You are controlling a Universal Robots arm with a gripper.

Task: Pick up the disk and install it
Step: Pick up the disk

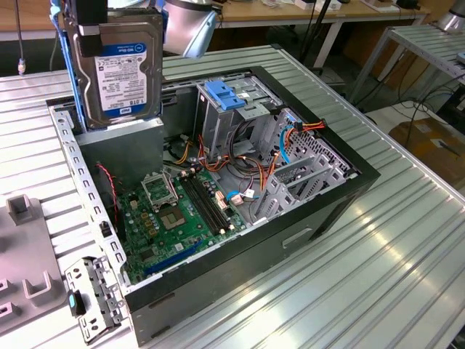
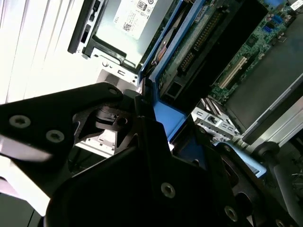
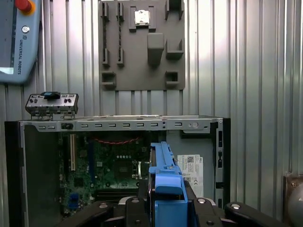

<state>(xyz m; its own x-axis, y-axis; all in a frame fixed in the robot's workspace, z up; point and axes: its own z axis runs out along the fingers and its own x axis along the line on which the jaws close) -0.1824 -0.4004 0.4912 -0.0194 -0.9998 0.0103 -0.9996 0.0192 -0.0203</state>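
Nearest on the ribbed metal worktop (image 1: 378, 240), at the exterior view's left, lie a small metal bracket (image 1: 91, 298) and a grey moulded tray (image 1: 25, 280); neither seems to bear on the job. Just beyond them the open computer case (image 1: 290, 240) lies on its side with its motherboard (image 1: 182, 207) exposed. Toward the far right of the case stands the metal drive cage (image 1: 218, 127), a pale-blue latch plate (image 1: 227, 95) on top. Orange, red and blue cables (image 1: 301, 131) trail loose beside the cage.

Farthest back, at the exterior view's left, the disk (image 1: 123, 69) hangs upright in the air over the far-left corner of the case. The claw (image 3: 166, 210) is closed on it. In the first wrist view its black fingers (image 3: 135, 210) sit tight against either side of the blue carrier, which is seen edge-on.

I judge the pick-up done and the install not yet. The disk is lifted, well apart from the cage, and seated in nothing.

The disk is a flat dark-grey metal slab with a white and blue label on its broad face, framed by a bright blue plastic rail along its edges. In the second wrist view the disk (image 2: 165, 118) runs away from the fingers, with what looks like its green circuit-board face beside the rail.
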